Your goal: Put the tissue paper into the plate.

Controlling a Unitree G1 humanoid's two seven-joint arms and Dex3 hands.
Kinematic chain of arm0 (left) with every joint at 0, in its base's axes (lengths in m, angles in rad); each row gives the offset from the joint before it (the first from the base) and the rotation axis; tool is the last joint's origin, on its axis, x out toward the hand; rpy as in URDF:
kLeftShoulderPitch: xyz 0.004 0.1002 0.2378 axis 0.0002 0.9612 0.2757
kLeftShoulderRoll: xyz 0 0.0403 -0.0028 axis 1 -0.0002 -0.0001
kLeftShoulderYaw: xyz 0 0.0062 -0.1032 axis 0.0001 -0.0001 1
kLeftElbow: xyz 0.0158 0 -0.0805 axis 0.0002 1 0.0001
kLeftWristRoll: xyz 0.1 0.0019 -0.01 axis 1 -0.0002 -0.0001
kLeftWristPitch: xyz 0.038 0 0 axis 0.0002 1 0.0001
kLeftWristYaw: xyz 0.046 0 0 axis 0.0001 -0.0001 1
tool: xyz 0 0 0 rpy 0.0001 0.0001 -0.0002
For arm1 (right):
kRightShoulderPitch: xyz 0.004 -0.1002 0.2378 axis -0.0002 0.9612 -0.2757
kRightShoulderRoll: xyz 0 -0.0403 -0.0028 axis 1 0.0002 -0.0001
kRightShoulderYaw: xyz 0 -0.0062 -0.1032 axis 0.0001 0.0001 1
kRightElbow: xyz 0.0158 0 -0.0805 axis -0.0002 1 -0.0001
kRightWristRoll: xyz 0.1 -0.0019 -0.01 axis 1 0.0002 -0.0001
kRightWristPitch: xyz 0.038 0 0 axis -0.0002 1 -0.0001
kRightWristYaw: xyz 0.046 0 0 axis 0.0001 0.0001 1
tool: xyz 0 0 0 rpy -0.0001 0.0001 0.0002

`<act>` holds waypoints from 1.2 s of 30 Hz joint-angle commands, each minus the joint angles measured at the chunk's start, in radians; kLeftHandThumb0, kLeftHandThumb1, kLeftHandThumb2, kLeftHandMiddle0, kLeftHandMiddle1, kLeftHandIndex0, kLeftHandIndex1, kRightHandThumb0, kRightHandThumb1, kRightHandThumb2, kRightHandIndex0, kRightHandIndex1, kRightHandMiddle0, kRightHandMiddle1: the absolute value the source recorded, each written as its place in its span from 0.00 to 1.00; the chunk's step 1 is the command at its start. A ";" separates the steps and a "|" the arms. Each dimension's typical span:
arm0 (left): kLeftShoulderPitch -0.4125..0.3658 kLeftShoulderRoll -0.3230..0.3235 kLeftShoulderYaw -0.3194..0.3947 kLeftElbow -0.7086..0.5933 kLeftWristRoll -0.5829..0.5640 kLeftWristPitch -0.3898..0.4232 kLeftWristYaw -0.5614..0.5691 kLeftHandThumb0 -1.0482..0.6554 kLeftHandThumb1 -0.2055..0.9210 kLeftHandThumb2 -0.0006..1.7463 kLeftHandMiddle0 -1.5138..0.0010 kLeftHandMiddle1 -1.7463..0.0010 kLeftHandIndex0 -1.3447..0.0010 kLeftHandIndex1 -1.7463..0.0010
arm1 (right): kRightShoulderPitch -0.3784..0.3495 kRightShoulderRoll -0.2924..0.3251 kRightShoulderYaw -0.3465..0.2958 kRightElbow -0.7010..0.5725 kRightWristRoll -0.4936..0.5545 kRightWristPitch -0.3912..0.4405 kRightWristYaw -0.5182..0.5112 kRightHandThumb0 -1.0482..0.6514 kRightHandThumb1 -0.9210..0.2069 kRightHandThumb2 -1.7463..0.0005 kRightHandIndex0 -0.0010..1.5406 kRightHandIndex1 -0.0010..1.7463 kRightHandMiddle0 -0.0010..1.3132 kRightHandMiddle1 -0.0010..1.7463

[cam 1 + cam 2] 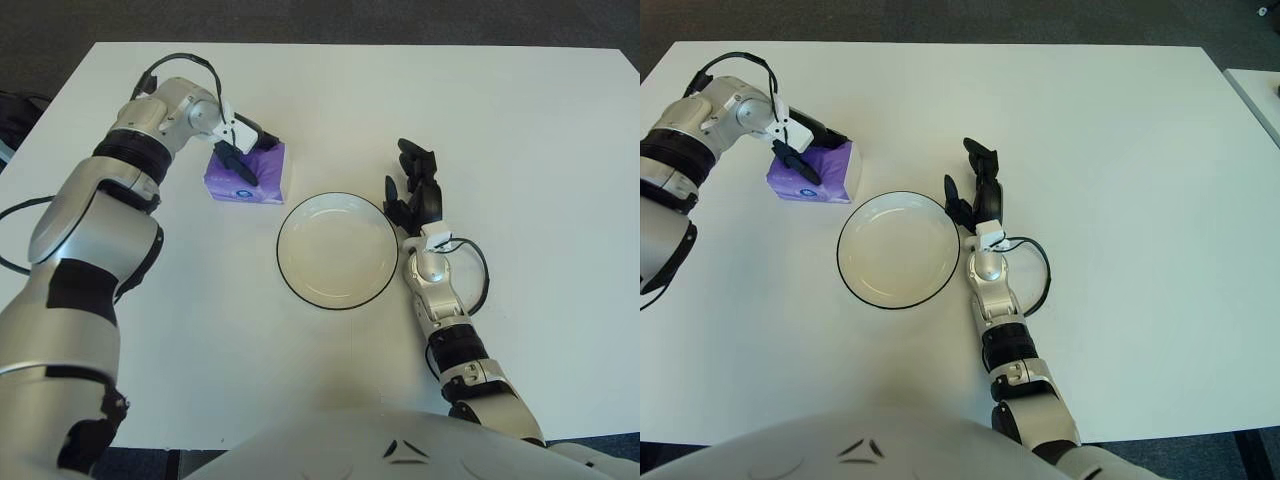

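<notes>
Just one tissue pack (pixel 250 172) (purple), one plate (pixel 338 250)

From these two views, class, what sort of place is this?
Probably a lab test bench: a bare white table holding only a plate and purple tissue pack, with dark carpet-like floor beyond.

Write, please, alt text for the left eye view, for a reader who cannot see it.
The robot's left hand grips a purple tissue pack on a white table, just left of an empty white plate. The right hand shows idle beside the plate's right edge.
</notes>
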 commanded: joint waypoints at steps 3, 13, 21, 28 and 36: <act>0.113 0.018 -0.032 0.026 0.028 -0.005 -0.074 0.00 1.00 0.10 1.00 1.00 1.00 1.00 | 0.204 -0.005 -0.006 0.113 0.001 0.093 0.011 0.23 0.00 0.64 0.14 0.30 0.00 0.48; 0.171 0.045 -0.064 -0.025 0.071 -0.022 -0.009 0.00 1.00 0.13 1.00 1.00 1.00 1.00 | 0.212 0.001 -0.009 0.100 0.006 0.096 0.011 0.26 0.00 0.66 0.14 0.31 0.00 0.49; 0.237 0.075 -0.121 -0.142 0.164 -0.017 0.111 0.00 0.99 0.11 1.00 1.00 1.00 1.00 | 0.219 0.005 -0.013 0.088 0.010 0.101 0.011 0.26 0.00 0.66 0.14 0.32 0.00 0.51; 0.314 0.083 -0.150 -0.241 0.250 0.074 0.224 0.05 0.94 0.10 0.86 0.87 0.99 0.91 | 0.222 0.011 -0.017 0.085 0.011 0.102 0.004 0.27 0.00 0.66 0.14 0.32 0.00 0.52; 0.365 -0.006 -0.220 -0.110 0.339 0.170 0.424 0.14 0.80 0.17 0.88 0.52 1.00 0.63 | 0.227 0.015 -0.017 0.080 0.009 0.101 -0.003 0.27 0.00 0.66 0.14 0.32 0.00 0.52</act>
